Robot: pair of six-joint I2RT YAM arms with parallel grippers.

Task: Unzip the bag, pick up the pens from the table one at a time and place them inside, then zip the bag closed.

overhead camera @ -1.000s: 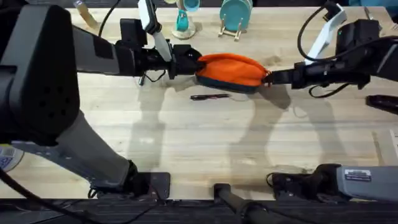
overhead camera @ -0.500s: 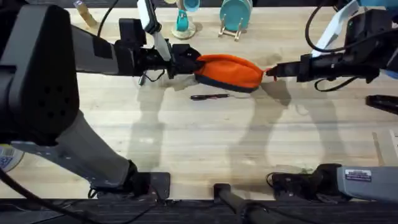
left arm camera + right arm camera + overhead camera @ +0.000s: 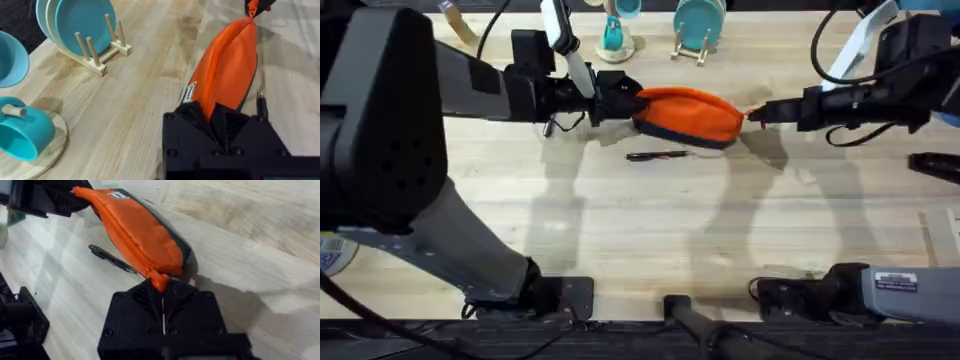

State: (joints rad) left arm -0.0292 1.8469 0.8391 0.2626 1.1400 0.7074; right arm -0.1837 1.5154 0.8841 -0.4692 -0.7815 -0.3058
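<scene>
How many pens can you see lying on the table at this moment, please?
1: a black pen lies on the table just in front of the orange bag. Others may be hidden inside or behind it.

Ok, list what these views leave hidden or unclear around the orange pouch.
- Inside of the orange fabric pouch: hidden by its closed top in every view.
- Slim black pen: overhead too small for tip colour; left wrist view, gripper's fingers hide most of it.
- Left gripper and right gripper: finger pads hidden by pouch ends.

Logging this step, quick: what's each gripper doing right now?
Left gripper: shut on the bag, its left end.
Right gripper: shut on the bag's orange tab at the other end.
</scene>
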